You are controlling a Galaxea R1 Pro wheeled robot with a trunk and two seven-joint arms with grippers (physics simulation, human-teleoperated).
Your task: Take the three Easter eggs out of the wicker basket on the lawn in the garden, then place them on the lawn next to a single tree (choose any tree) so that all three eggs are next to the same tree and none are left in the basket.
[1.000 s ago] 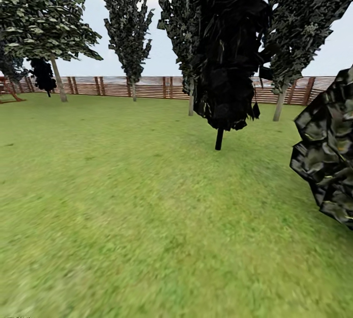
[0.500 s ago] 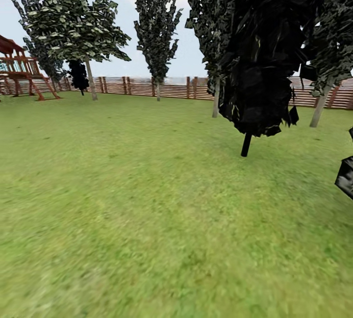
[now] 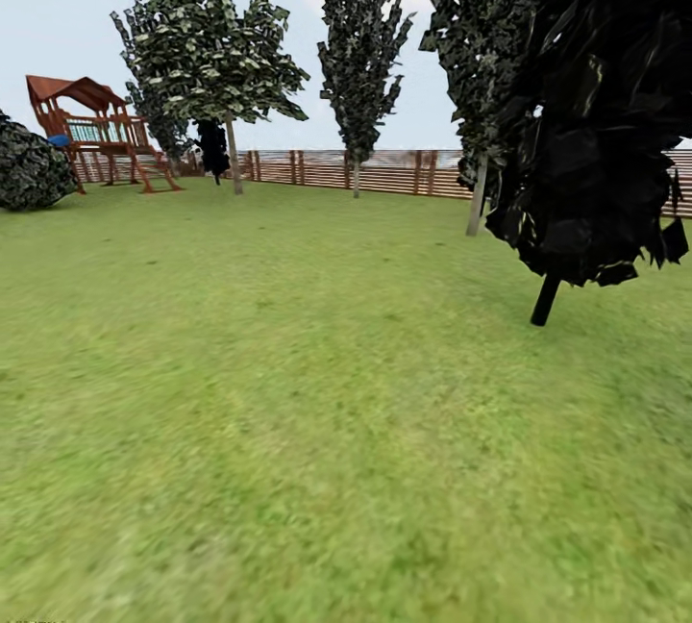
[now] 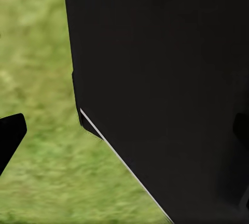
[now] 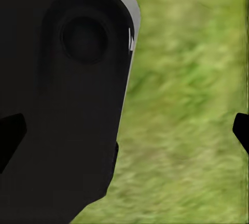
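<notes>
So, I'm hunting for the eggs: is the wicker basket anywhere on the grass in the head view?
No: the lawn ahead is bare grass up to the fence.

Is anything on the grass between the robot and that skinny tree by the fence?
Nothing visible: bare lawn runs right up to the tree at the fence. The dark conifer stands off to the right.

Grass [image 3: 288,392] runs wide and mottled to a slatted brown fence [image 3: 384,171] at the far edge. A red-roofed wooden play frame [image 3: 96,133] stands far left beside a dark bush [image 3: 29,171]. Grey-trunked trees [image 3: 226,65] stand before the fence; a near-black conifer [image 3: 586,123] looms at right. The sky [image 3: 67,8] is pale blue, perhaps with thin cloud.
</notes>
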